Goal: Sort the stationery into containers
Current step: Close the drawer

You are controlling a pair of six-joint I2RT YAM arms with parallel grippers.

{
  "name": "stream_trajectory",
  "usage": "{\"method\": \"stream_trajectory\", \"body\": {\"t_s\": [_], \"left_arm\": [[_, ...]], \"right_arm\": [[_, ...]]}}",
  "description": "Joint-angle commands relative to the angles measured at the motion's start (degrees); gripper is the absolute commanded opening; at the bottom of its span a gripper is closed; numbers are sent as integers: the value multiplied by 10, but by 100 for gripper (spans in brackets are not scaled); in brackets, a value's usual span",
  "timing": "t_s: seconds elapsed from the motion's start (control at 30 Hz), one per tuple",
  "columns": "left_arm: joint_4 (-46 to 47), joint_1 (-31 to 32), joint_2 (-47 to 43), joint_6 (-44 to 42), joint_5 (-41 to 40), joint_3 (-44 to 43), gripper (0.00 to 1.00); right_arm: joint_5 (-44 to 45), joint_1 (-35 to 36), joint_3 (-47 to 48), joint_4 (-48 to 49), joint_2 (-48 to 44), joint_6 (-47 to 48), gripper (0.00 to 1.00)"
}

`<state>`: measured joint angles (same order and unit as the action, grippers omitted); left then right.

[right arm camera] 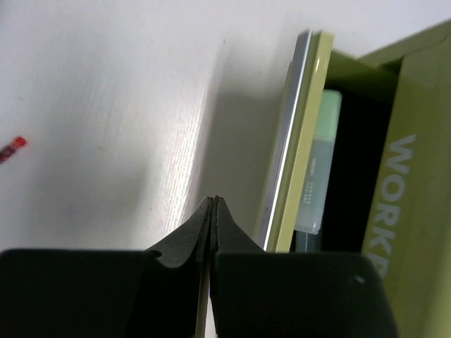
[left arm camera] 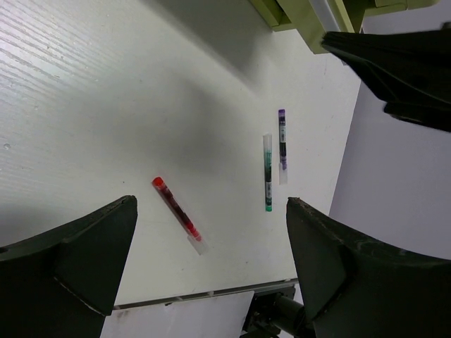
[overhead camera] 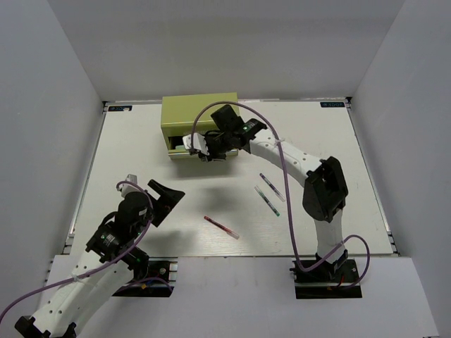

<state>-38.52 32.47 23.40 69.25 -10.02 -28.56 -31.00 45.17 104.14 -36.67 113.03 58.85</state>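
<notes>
The olive-green chest (overhead camera: pixel 198 113) stands at the back of the table with a drawer (right arm camera: pixel 292 148) pulled out. A pale green marker (right arm camera: pixel 317 169) lies inside that drawer. My right gripper (right arm camera: pixel 213 201) is shut with nothing between its fingers, just in front of the drawer's face (overhead camera: pixel 199 148). A thin red pen (overhead camera: pixel 220 227) (left arm camera: pixel 177 213) lies on the table's middle. To its right lie a green-ended pen (left arm camera: pixel 268 172) (overhead camera: pixel 268 201) and a purple-ended pen (left arm camera: pixel 282 139) (overhead camera: pixel 271 186). My left gripper (overhead camera: pixel 165 201) (left arm camera: pixel 211 232) hangs open above the near left of the table, holding nothing.
The right arm (left arm camera: pixel 402 70) stretches from its base at the near right across to the chest (left arm camera: pixel 310 17). White walls close in the table on three sides. The table's near edge (left arm camera: pixel 204 299) lies nearer to me than the left gripper.
</notes>
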Motion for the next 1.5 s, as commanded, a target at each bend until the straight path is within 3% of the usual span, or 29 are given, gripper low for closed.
{"method": "stream_trajectory", "body": {"t_s": [0.0,0.5,0.77,1.07,1.2,1.27,1.4,1.43,1.47], "left_arm": [[10,2,2,-15,3,-10,96],[29,2,13,-20,3,-5,96],[66,2,13,-20,-3,9,99],[188,2,20,36,-3,76,99],[250,2,70,36,-13,83,99],[270,2,103,36,-24,77,93],[348,2,163,41,-57,77,78],[381,2,177,41,-62,77,73],[398,2,192,52,-71,77,63]], "right_arm": [[60,-3,16,5,39,7,0],[269,-4,23,178,95,-58,0],[340,-5,32,232,106,-65,0],[397,-14,26,279,116,-78,0],[358,-19,17,253,98,-81,0],[336,-20,-2,231,64,-82,0],[207,-27,-80,201,-27,-111,1],[194,-30,-90,202,-43,-122,13],[191,-32,-100,208,-86,-163,35]]}}
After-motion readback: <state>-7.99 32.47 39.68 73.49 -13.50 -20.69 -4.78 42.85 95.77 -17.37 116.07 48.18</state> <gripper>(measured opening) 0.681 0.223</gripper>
